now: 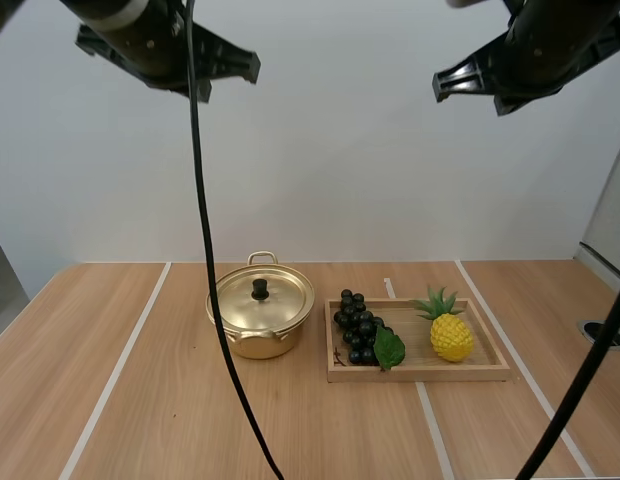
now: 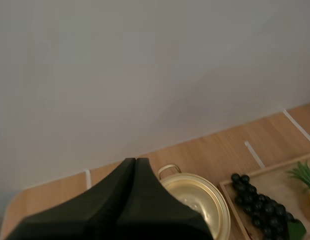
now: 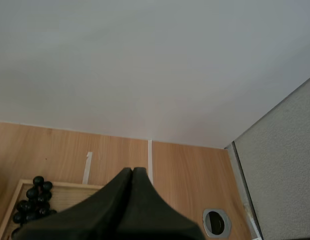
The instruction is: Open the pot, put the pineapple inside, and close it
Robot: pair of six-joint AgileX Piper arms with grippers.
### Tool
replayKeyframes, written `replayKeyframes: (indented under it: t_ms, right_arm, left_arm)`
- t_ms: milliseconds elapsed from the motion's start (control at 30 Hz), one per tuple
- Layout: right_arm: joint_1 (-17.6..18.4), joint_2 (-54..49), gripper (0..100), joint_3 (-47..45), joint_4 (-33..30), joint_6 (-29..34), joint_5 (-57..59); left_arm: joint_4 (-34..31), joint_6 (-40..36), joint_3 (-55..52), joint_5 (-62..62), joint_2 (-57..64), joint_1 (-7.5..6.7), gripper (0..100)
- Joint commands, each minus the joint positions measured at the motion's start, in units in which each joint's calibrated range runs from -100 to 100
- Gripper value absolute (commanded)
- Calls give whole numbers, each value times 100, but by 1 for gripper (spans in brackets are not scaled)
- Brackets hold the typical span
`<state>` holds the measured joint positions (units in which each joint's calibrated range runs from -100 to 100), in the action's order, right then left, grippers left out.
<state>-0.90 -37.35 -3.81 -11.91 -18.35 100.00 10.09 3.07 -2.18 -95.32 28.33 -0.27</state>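
A golden pot [image 1: 252, 343] stands on the table with its lid [image 1: 282, 300] on, a black knob at the lid's centre. To its right a wooden tray [image 1: 490, 370] holds a yellow pineapple [image 1: 451, 337] with green leaves. My left gripper [image 1: 250, 68] hangs high above the table's left side, and its fingers lie together as one wedge [image 2: 135, 162] over the pot [image 2: 202, 202]. My right gripper [image 1: 442, 85] hangs high on the right, also shut as a wedge [image 3: 132, 172] above the tray [image 3: 65, 185]. Both hold nothing.
A bunch of dark grapes [image 1: 359, 327] with a green leaf lies in the tray's left half, next to the pot. White tape lines run across the wooden table. A round metal hole [image 1: 601, 333] sits near the table's right edge, beside a grey panel [image 3: 285, 175].
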Motion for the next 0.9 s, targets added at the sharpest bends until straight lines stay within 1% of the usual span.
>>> replayKeyframes:
  t_ms: [0,200,300,333,400,533,633,767,800,867]
  right_arm:
    - [-28,5,0,-484,-65,9,0]
    - [-95,16,0,-1708,-76,9,0]
    - [-95,54,0,-2130,-88,9,-600]
    - [-95,87,0,-2220,-88,9,-739]
    - [-95,168,0,-2352,-77,9,-916]
    - [-95,368,0,-2532,-77,9,-1055]
    - [-95,546,0,-2619,-77,-13,-939]
    - [-95,721,0,-2619,-89,-75,-763]
    - [-95,754,0,-2619,-89,-84,-763]
    - [-95,764,0,-2619,-121,-79,-763]
  left_arm:
    - [216,122,-184,-214,-245,-12,0]
    - [308,122,-416,-202,-739,-12,0]
    - [404,168,-461,-468,-1027,-12,0]
    - [457,305,-497,-468,-1107,-12,0]
    - [554,551,-580,-468,-1256,-12,0]
    - [602,681,-851,-468,-1455,-12,0]
    - [620,1104,-1148,-461,-1589,-12,0]
    - [620,1413,-1506,-395,-1813,-12,0]
    - [620,1481,-1591,-395,-1872,-12,2]
    - [646,1585,-1756,-395,-1960,-12,10]
